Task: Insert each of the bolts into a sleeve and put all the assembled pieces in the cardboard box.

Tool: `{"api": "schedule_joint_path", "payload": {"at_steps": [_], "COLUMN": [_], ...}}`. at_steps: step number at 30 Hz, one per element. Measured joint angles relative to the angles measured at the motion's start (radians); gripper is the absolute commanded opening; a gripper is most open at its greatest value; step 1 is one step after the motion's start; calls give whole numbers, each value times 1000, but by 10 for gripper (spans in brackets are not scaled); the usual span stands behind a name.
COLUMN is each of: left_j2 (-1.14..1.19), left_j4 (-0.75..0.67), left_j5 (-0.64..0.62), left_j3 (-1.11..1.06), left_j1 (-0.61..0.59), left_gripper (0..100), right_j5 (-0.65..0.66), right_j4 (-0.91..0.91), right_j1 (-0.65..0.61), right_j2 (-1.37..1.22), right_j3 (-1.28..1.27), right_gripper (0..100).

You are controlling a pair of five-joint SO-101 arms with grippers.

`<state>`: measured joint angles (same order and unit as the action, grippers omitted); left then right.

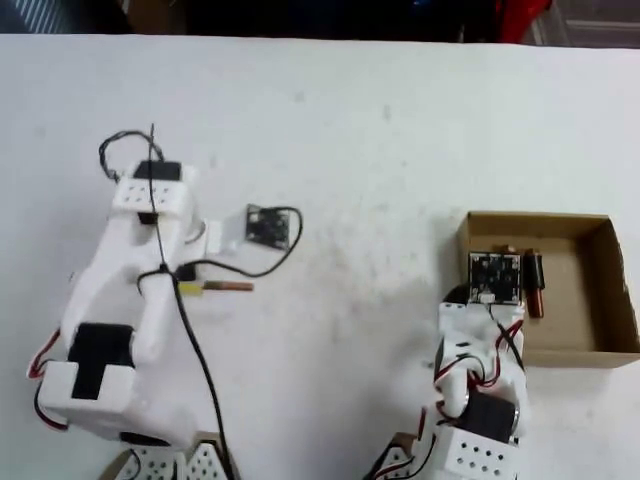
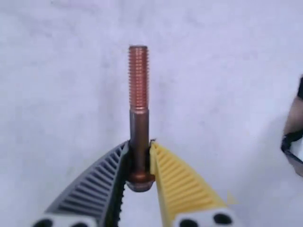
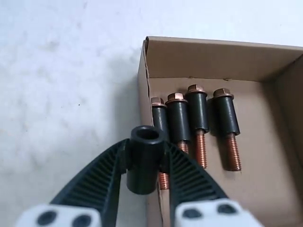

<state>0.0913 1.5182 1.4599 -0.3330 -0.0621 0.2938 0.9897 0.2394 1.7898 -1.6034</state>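
My left gripper (image 2: pixel 138 163) is shut on a copper bolt (image 2: pixel 138 113) near its head, and the threaded end juts out over the bare table. In the high view that bolt (image 1: pixel 222 287) lies level at the left arm's tip. My right gripper (image 3: pixel 144 163) is shut on a black sleeve (image 3: pixel 143 161), held upright with its open bore showing, above the left wall of the cardboard box (image 3: pixel 213 59). Several assembled bolt-and-sleeve pieces (image 3: pixel 201 120) lie side by side inside that box (image 1: pixel 590 345).
The white table (image 1: pixel 380 150) stretches wide between the two arms. A black cable (image 1: pixel 195 350) trails from the left arm toward the front edge. The box stands at the right side, with the right arm (image 1: pixel 480 400) just in front of it.
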Motion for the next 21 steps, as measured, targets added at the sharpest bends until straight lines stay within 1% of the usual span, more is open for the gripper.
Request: {"api": "schedule_joint_path", "payload": {"at_steps": [4,9,15,21], "left_j2": [2,64,140,149], "left_j4": [-137,-239,-258,-258], "left_j5": [23,26,26,26], "left_j3": [-46,-46,-46,-51], "left_j1": [-8,-8,-9,8], "left_gripper": [23,23,24,24], "right_j5": [0,0,0,0], "right_j4": [0,0,0,0], "right_j1": [0,0,0,0], "right_j2": [0,0,0,0], "right_j3": [0,0,0,0], "right_gripper": [21,21,21,21]}}
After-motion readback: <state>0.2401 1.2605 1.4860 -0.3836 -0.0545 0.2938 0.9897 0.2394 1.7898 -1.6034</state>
